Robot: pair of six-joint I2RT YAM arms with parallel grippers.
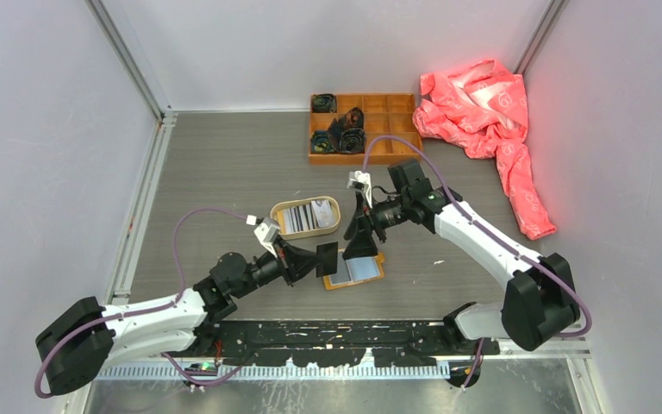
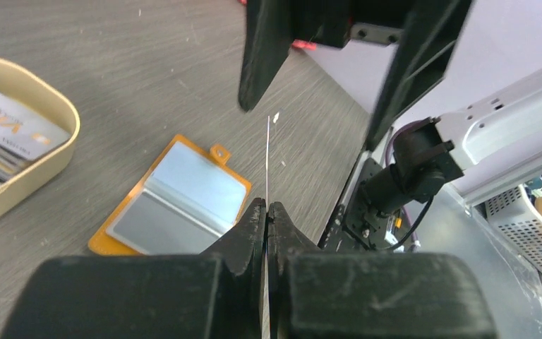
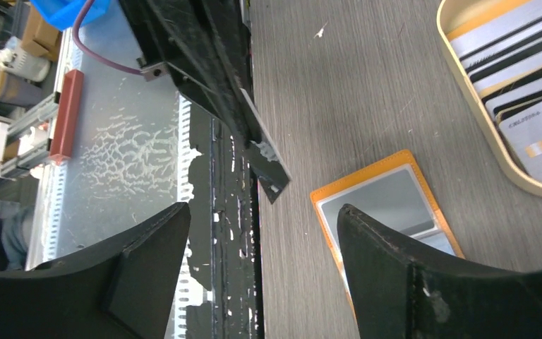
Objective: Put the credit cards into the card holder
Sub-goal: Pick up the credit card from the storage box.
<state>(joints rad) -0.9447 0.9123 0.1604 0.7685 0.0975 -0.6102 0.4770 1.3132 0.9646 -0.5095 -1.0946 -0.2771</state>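
Left end effector (image 2: 267, 209) clamped, right (image 3: 262, 212) spread

Grey woodgrain table (image 1: 224, 172), white walls (image 1: 43, 129), alu rails (image 1: 132, 60)

centre frame: the right gripper (image 1: 360, 241) hangs spread over the card holder (image 1: 364, 272), barring the way down. the left gripper (image 1: 315, 259) and its card (image 1: 327, 259) crowd the frame-left side. the tray (image 1: 336, 221) stands just above; a hand could pass over the table (image 1: 224, 164) at upper left.

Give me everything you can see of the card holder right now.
The card holder lies opened flat on the grey table, just in front of the tray and apart from it. Its outside looks mustard-orange, with a small tab on one edge. Inside are two pale grey glossy sleeves meeting at a centre fold, and no card shows in them. The open right gripper hangs over one end; it does not touch the holder.
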